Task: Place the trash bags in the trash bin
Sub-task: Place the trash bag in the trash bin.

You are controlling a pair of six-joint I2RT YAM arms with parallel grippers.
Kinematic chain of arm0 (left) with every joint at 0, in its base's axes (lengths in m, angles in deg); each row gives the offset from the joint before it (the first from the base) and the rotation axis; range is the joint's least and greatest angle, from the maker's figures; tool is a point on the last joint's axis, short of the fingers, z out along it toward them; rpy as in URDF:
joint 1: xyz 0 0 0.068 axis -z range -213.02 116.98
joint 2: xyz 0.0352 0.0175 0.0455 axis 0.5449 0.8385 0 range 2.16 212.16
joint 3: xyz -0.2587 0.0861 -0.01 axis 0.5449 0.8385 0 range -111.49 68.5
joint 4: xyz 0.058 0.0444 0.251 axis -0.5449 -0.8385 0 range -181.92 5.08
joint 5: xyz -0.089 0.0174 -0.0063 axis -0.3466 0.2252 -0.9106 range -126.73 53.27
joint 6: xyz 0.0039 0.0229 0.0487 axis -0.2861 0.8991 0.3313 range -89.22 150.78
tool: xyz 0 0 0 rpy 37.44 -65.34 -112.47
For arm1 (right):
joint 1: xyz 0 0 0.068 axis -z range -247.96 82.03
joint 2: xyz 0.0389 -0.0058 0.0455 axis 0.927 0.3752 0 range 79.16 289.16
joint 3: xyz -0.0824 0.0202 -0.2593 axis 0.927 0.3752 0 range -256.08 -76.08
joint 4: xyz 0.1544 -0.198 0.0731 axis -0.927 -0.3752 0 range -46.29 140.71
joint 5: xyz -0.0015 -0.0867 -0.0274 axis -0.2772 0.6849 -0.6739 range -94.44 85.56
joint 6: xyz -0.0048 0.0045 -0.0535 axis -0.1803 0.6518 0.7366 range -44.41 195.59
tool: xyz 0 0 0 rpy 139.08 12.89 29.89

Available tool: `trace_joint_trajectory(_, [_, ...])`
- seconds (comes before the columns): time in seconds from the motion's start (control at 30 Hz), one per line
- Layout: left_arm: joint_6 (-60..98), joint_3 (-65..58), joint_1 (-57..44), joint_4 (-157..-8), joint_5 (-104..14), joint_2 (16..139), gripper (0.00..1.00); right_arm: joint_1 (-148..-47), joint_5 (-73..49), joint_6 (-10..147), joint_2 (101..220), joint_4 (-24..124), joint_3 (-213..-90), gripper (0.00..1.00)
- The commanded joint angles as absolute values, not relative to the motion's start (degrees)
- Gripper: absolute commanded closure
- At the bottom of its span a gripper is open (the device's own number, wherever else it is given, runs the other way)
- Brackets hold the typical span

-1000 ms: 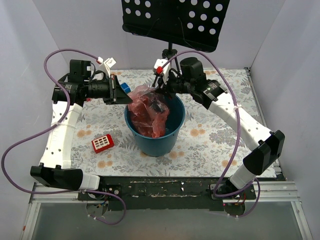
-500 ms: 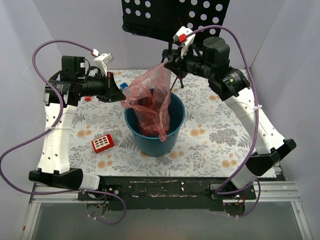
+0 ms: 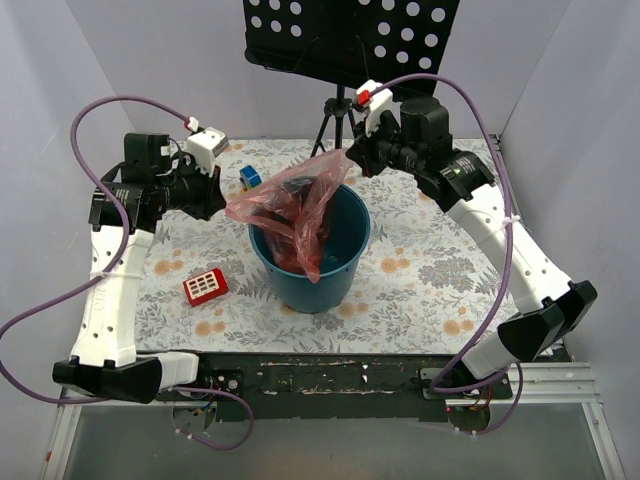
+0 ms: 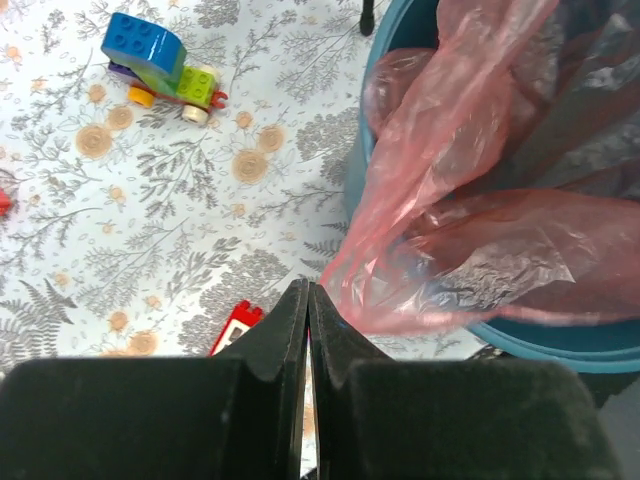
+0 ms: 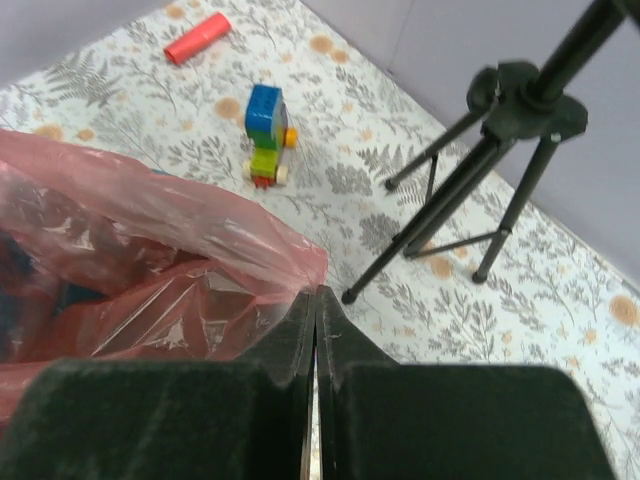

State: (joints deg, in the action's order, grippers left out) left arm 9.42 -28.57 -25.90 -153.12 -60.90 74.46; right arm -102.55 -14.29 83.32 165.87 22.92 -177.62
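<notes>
The thin red-pink trash bag (image 3: 295,215) is stretched open above the teal-blue trash bin (image 3: 345,262), its lower part hanging inside the bin. My left gripper (image 3: 228,208) is shut on the bag's left edge, left of the bin rim. In the left wrist view the film (image 4: 460,230) reaches the closed fingertips (image 4: 308,290), with the bin (image 4: 560,340) beyond. My right gripper (image 3: 347,158) is shut on the bag's far right corner, above the bin's back rim. The right wrist view shows the bag (image 5: 150,260) pinched at its jaw tips (image 5: 316,295).
A red block with white squares (image 3: 205,286) lies left of the bin. A blue and green toy car (image 3: 249,177) (image 4: 160,60) (image 5: 266,135) sits behind the bin. A small red cylinder (image 5: 197,38) lies farther left. A black tripod (image 3: 338,110) (image 5: 500,150) holds a perforated stand at the rear.
Both grippers have pulled apart with the bag, spreading its mouth wider over the bin. The left gripper dropped lower and the right came down from its raised position.
</notes>
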Motion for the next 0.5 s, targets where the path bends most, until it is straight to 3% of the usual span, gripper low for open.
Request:
trace_joint_trajectory(0.0, [14.01,-26.68,-26.34,-145.66,-59.23,74.66,1.0,-99.79,-13.23,83.76,166.08,22.5,-177.33,0.99])
trace_joint_trajectory(0.23, [9.08,-23.87,-26.51,-131.68,-58.97,80.2,1.0,-95.39,-18.76,84.73,174.41,18.03,-183.12,0.99])
trace_joint_trajectory(0.37, [-0.73,-30.7,-28.35,-133.6,-61.67,84.07,1.0,-95.12,-22.28,83.42,176.45,16.78,-185.07,0.99])
trace_joint_trajectory(0.4, [-5.21,-34.9,-29.4,-134.74,-63.61,84.34,0.9,-95.12,-22.63,82.81,176.37,16.87,-185.15,0.99])
trace_joint_trajectory(0.43, [-10.12,-37.9,-30.98,-136.32,-66.24,84.69,0.6,-95.12,-22.98,82.19,175.93,17.22,-185.07,0.99])
trace_joint_trajectory(0.47, [-13.22,-40.98,-32.04,-137.81,-69.74,84.69,0.4,-95.12,-23.07,81.75,175.58,17.31,-184.89,0.99])
